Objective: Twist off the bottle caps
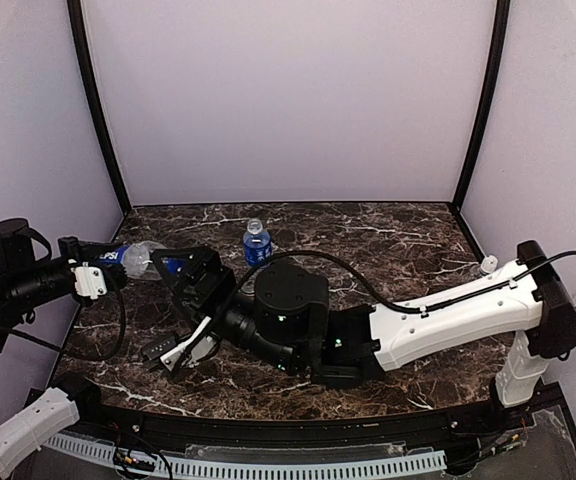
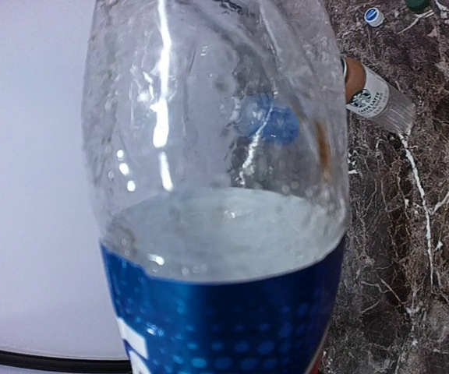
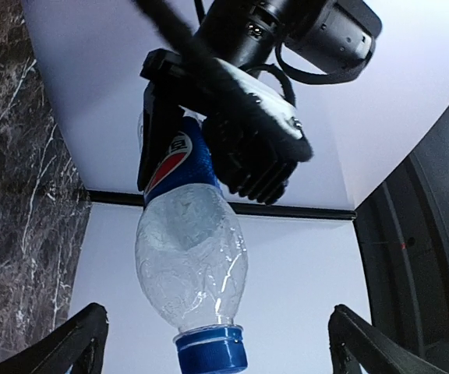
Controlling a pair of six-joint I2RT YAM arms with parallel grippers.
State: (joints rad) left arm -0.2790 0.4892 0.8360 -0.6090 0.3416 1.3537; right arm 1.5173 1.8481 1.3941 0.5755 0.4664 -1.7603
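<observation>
Two grippers meet over the left side of the table. The left gripper is clamped tight on the Pepsi bottle. Its black fingers press on the blue label. The bottle lies on its side in the air, above the table, with its neck pointing at the right gripper. The clear part past the label looks crinkled.

The right gripper is spread wide. One finger is on each side of the blue cap, and neither one touches it. The cap is on the bottle's neck, right in the gap between them.

A second bottle stands up on the table just past the right gripper, toward the back. It has a blue label and no cap on top.

In the left wrist view, a brown bottle with a pale label stands upright out beyond the left gripper. Farther off, a blue and white cap lies loose on the table.

What looks like a white cap sits far from both grippers, close beside the right arm near its base.
</observation>
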